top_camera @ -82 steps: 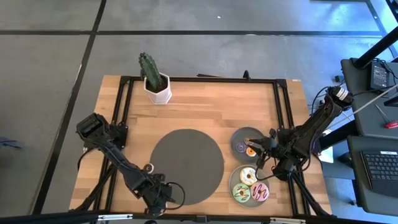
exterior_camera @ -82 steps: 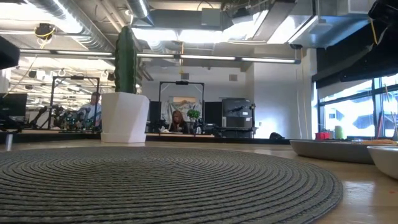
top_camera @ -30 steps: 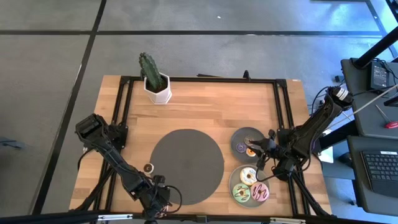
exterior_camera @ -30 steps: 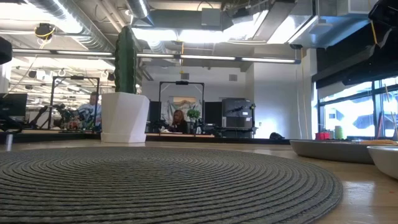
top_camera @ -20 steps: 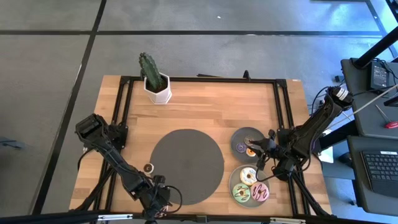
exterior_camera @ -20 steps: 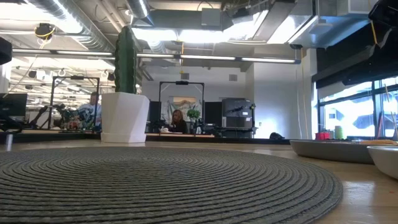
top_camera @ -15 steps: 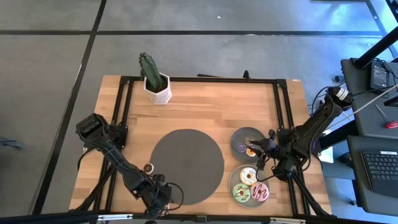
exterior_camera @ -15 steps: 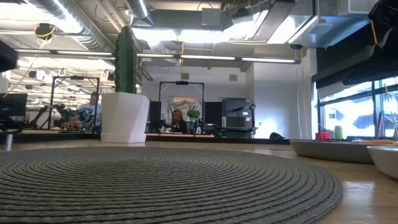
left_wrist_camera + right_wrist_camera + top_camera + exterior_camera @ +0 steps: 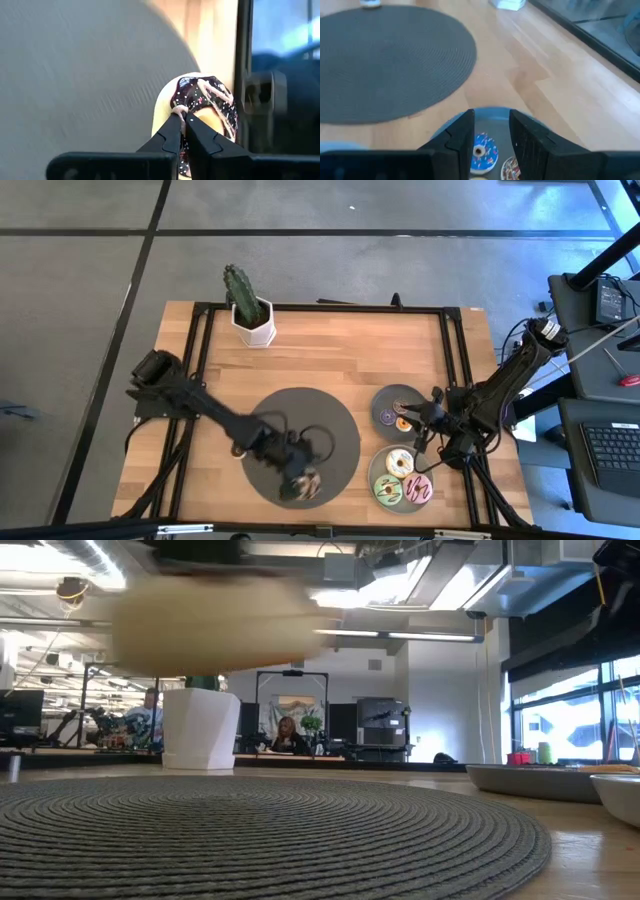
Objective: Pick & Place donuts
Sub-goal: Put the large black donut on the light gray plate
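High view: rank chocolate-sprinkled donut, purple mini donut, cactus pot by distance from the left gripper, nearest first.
From the left gripper:
1. Chocolate-sprinkled donut: clamped in its fingers, over the dark mat's near edge.
2. Purple mini donut: on the far grey plate, to the right.
3. Cactus pot: far-left of the table.

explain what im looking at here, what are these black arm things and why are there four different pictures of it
These are two robot arms at a wooden table, each ending in a two-finger gripper. The four pictures show one moment from four cameras: one overhead, one at table height, one on each wrist.

From above, the left gripper is over the dark round mat, its jaws shut on a chocolate-sprinkled donut, seen close up by its wrist camera. The pale blur in the table-height picture is probably that donut. The right gripper waits, jaws open, over a grey plate with small donuts. A second plate nearby holds larger iced donuts. A potted cactus stands at the far edge.
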You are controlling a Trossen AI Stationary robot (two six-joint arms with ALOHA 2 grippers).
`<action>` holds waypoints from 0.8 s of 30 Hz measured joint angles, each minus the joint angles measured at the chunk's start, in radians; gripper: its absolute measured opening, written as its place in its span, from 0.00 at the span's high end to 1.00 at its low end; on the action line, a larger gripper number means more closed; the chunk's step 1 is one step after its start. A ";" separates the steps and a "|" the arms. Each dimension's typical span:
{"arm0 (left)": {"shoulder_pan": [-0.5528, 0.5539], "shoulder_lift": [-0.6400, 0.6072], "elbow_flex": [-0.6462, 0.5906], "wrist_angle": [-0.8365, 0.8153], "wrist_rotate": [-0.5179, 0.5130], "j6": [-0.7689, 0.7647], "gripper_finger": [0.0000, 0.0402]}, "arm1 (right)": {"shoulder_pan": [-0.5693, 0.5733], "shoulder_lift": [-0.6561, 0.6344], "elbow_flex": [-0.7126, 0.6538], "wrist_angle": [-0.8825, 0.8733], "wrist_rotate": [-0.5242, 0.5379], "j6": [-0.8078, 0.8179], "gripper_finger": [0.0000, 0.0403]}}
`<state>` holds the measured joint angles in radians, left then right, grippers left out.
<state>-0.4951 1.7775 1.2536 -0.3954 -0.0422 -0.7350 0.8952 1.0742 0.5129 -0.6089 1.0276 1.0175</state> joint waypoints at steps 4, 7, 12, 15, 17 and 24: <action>0.108 0.005 0.002 0.139 -0.004 0.152 0.98 | -0.038 -0.062 0.000 0.001 -0.011 -0.006 0.69; 0.165 0.005 0.004 0.203 -0.038 0.237 0.98 | -0.053 -0.096 0.000 0.015 -0.058 -0.085 0.69; 0.242 0.006 0.003 0.203 -0.189 0.302 0.98 | -0.062 -0.105 0.000 0.228 -0.054 -0.382 0.69; 0.281 0.006 0.003 0.203 -0.271 0.296 0.98 | -0.084 -0.100 0.000 0.393 -0.053 -0.589 0.69; 0.300 0.006 0.003 0.204 -0.304 0.281 0.98 | -0.106 -0.093 0.000 0.498 -0.052 -0.686 0.69; 0.321 0.007 0.003 0.209 -0.429 0.340 0.98 | -0.225 -0.011 0.000 0.726 -0.052 -0.850 0.69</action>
<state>-0.1738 1.7844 1.2568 -0.1863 -0.4710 -0.3950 0.6703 1.0636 0.5129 0.1168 0.9754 0.1673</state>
